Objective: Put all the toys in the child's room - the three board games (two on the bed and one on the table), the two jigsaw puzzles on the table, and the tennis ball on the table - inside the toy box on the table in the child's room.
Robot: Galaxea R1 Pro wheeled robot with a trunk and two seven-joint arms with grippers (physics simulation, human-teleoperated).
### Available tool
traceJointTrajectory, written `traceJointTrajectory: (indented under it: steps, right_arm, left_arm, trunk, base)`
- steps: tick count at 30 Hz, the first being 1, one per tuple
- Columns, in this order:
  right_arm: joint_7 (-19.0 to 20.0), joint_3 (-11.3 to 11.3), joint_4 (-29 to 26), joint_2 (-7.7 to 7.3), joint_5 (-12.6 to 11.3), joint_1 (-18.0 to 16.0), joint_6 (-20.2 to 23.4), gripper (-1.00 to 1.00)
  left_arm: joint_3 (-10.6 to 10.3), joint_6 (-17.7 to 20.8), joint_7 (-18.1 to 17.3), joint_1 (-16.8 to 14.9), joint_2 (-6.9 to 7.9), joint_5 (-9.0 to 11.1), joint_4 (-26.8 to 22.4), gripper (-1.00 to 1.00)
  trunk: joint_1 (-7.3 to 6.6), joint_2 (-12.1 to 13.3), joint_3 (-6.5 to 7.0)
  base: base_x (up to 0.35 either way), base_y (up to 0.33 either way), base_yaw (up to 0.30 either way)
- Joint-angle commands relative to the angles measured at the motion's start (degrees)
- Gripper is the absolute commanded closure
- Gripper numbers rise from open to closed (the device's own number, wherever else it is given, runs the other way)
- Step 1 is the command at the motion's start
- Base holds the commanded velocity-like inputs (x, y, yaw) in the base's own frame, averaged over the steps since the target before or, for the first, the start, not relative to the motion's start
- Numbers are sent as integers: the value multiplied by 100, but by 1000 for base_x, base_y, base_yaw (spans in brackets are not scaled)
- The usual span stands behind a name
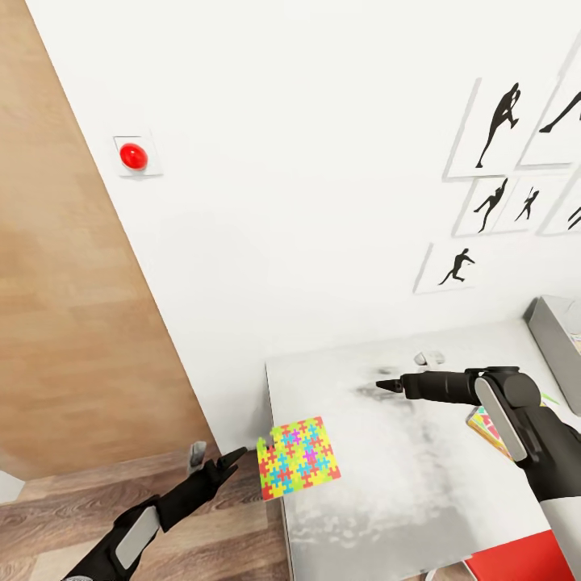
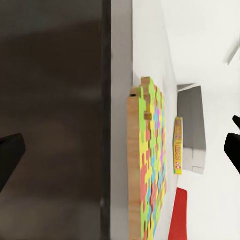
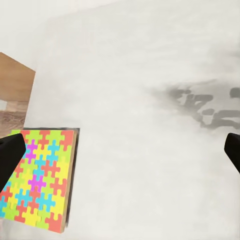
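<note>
- Left pincer (image 1: 216, 458) nearest, low beside the table (image 1: 420, 492): fingers spread wide, nothing held.
- Just ahead of its tips, jigsaw puzzle (image 1: 297, 457), flat on the table's near corner, one side jutting a little past the edge.
- Likely light, thin and stiff; smooth top, so apt to slide if pushed. Best taken at the overhanging side, one finger above and one below.
- Open floor under and beside that pincer; table's dark side panel close, a thing to clip on the way up.
- Right pincer (image 1: 389, 385) farther in, over bare tabletop, spread wide in its wrist view, empty.
- Beyond it to the far right, toy box (image 1: 553, 327) against the wall; a board game on the tabletop between puzzle and box.
</note>
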Motion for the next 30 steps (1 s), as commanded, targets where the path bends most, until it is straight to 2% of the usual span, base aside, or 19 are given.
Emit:
traceJointTrajectory:
  steps: [1,22,30]
  right_arm:
    - [40,5,-4,-2,37,-6,15,-100]
    - [40,12,-8,14,41,-6,15,-100]
    - [40,15,-8,13,41,-6,15,-100]
  left_arm:
    - [-32,41,0,-12,5,61,-1,-100]
    - [-32,57,-2,-86,-8,87,-3,-100]
    - [-32,69,-19,-94,-65,89,-5,-100]
  trunk:
    - [2,-8,-9]
    - [2,-8,-9]
    - [2,-8,-9]
  base:
    - [0,0,0]
    - [0,0,0]
    - [0,0,-24]
